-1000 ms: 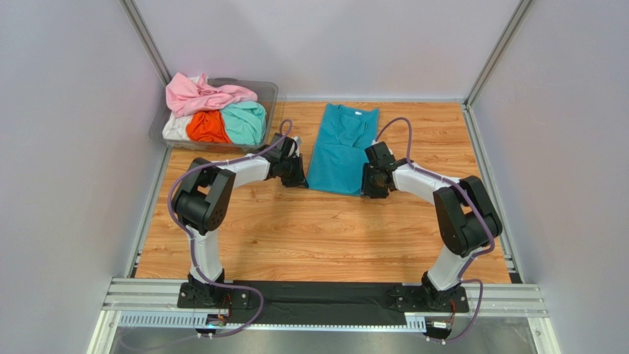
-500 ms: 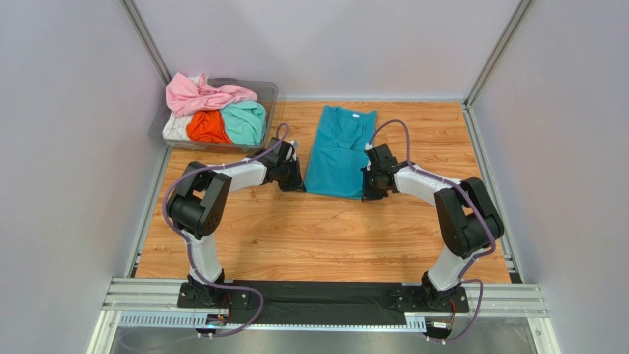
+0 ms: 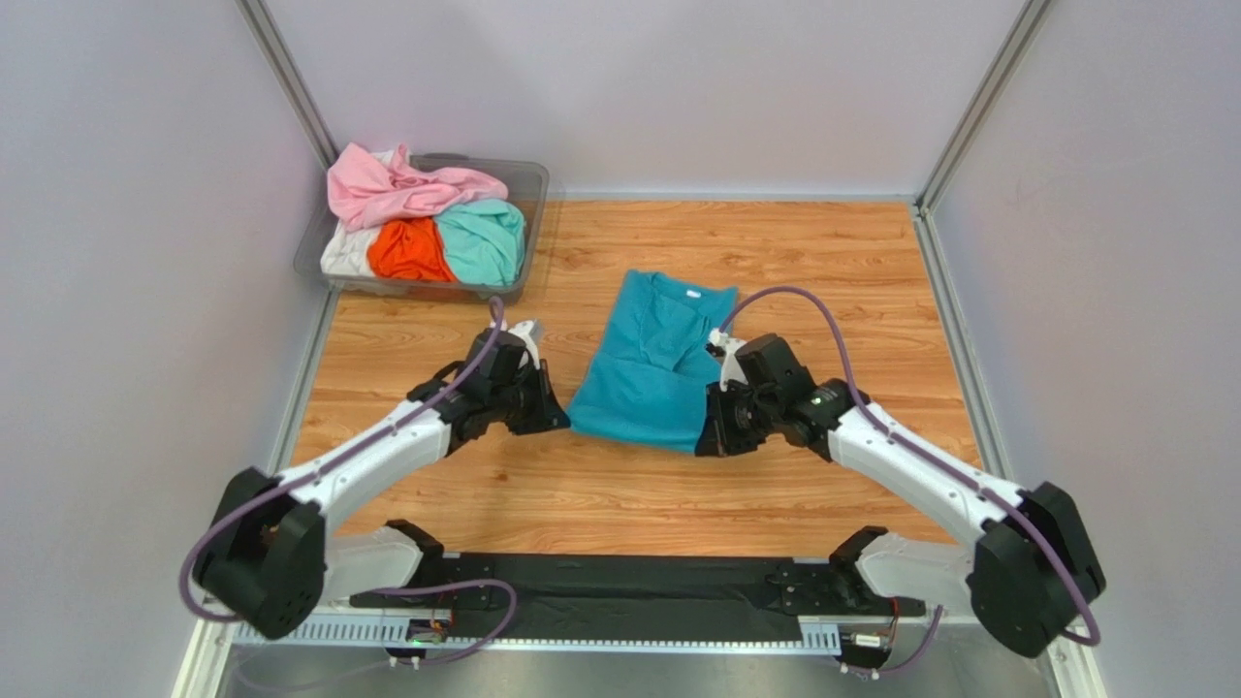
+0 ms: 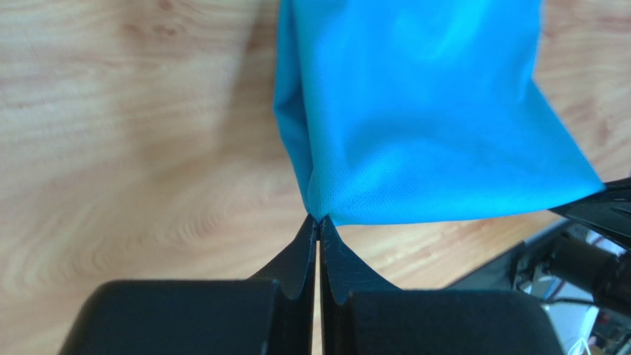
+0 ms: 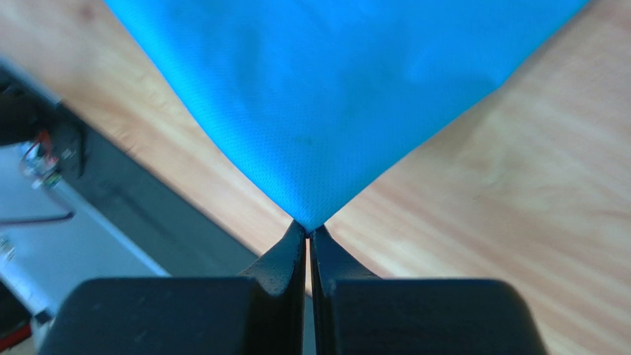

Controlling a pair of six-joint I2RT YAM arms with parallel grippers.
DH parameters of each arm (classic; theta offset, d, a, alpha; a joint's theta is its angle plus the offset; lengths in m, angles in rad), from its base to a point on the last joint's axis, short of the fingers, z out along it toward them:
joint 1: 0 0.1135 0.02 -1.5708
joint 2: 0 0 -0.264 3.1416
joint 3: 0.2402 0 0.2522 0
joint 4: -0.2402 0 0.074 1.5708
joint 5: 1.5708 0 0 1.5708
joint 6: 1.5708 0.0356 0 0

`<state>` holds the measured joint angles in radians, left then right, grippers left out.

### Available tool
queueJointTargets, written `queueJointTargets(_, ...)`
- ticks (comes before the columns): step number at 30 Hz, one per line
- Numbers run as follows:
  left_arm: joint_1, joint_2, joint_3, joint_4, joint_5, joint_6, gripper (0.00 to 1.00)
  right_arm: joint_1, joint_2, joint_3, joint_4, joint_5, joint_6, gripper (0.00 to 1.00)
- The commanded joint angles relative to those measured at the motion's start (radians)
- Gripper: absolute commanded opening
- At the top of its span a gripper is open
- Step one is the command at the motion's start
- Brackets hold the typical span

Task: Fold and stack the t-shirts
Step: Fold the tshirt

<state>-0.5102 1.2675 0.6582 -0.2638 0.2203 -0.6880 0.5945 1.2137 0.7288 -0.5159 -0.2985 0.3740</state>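
A teal-blue t-shirt (image 3: 648, 359) lies folded lengthwise on the wooden table, its collar toward the back. My left gripper (image 3: 558, 422) is shut on its near left corner, and in the left wrist view the pinched corner of the teal-blue t-shirt (image 4: 415, 118) sits right at the tips of the left gripper (image 4: 319, 219). My right gripper (image 3: 704, 444) is shut on the near right corner; the right wrist view shows the teal-blue t-shirt (image 5: 333, 96) stretching away from the right gripper (image 5: 308, 228). Pink, orange, mint green and white t-shirts (image 3: 415, 218) are heaped at the back left.
A clear plastic tub (image 3: 532, 186) at the back left corner holds the heap of shirts. The enclosure's walls stand on three sides. A black strip and metal rail (image 3: 641, 589) run along the near edge between the arm bases.
Both arms have pulled back toward the near edge, dragging the teal-blue t-shirt with them from the back of the table. The right gripper closed on its corner.
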Motion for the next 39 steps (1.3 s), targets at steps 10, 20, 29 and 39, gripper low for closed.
queueJointTargets(10,-0.097,-0.609,-0.035,-0.285,-0.125,-0.097,0.00,0.133,-0.319,0.000,-0.187,-0.310,0.209,0.00)
queueJointTargets(20,-0.097,-0.513,0.058,-0.282,-0.154,-0.062,0.00,0.123,-0.322,0.067,-0.243,-0.211,0.207,0.00)
queueJointTargets(29,-0.096,-0.393,0.159,-0.235,-0.205,-0.027,0.00,-0.022,-0.261,0.158,-0.292,-0.188,0.129,0.00)
queueJointTargets(39,-0.096,-0.195,0.299,-0.167,-0.219,0.036,0.00,-0.185,-0.155,0.207,-0.303,-0.235,0.063,0.00)
